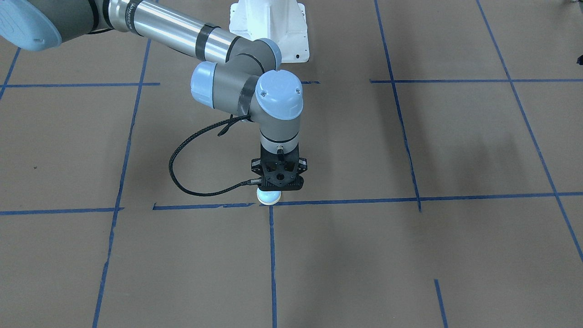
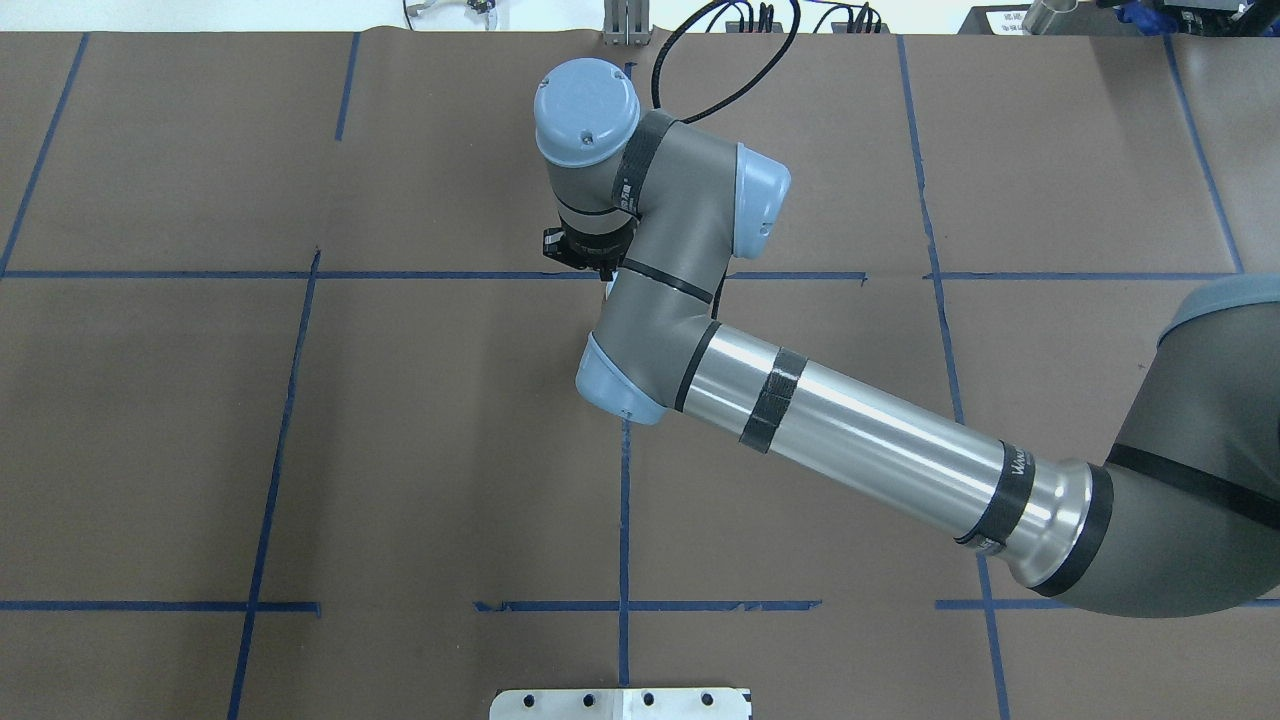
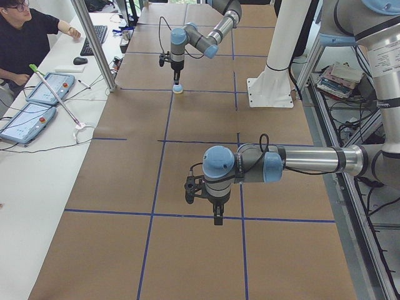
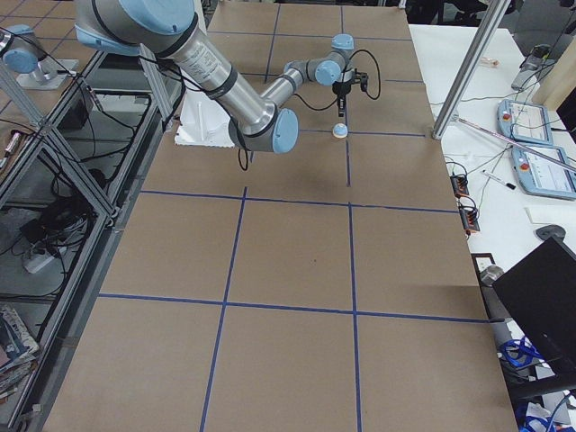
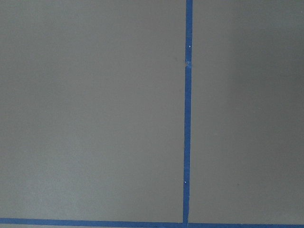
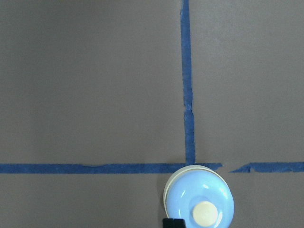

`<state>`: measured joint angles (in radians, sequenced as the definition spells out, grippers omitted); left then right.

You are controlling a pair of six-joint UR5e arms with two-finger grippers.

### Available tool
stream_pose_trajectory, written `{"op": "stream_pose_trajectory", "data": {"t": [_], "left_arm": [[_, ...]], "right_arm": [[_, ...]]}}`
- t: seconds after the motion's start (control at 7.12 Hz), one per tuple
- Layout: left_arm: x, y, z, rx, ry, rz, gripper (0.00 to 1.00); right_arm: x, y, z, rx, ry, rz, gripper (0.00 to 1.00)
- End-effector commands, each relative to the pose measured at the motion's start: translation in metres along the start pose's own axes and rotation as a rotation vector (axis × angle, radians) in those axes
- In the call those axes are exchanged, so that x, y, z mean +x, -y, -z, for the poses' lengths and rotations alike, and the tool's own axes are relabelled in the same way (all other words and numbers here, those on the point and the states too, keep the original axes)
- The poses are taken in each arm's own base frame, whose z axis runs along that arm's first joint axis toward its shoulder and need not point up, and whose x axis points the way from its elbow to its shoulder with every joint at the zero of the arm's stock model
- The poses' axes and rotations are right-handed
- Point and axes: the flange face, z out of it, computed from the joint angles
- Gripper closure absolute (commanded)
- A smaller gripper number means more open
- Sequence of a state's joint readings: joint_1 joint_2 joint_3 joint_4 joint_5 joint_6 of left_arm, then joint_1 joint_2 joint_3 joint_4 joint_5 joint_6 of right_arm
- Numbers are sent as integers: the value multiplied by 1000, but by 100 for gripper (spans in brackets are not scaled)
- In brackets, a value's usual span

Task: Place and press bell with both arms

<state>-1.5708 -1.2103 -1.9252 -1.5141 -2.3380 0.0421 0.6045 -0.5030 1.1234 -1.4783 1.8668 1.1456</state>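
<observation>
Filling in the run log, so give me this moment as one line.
right gripper: shut, over bell, contact unclear | bell: on table at tape crossing | left gripper: far off, over table, state unclear

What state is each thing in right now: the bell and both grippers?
bell: upright on the table at a blue tape crossing, button up, not gripped.
right gripper: shut, pointing down right above the bell; whether it touches cannot be told.
left gripper: pointing down over the table, far from the bell; open or shut cannot be told.
</observation>
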Motion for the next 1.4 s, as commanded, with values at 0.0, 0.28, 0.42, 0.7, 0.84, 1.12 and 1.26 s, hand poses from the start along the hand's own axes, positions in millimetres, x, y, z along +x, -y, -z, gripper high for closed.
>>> {"op": "stream_pose_trajectory", "data": {"t": [0.0, 0.28, 0.42, 0.7, 0.84, 1.12, 1.26], "left_arm": [[1, 0, 1, 1, -1, -2, 0], [0, 0, 0, 0, -1, 1, 0], [1, 0, 1, 1, -1, 0, 0], [0, 0, 0, 0, -1, 1, 0], [0, 0, 0, 0, -1, 1, 0], [0, 0, 0, -1, -3, 2, 0], [0, -1, -1, -2, -1, 3, 0]], "right_arm": [[5, 2, -16, -1, -38, -2, 100], [11, 3, -23, 3, -58, 1, 100], [16, 2, -28, 0, -65, -1, 100], [18, 2, -31, -2, -69, -1, 100], [16, 2, -28, -2, -65, 0, 100], [17, 21, 7, -8, -3, -16, 99], [26, 36, 22, -35, 29, -36, 91]]}}
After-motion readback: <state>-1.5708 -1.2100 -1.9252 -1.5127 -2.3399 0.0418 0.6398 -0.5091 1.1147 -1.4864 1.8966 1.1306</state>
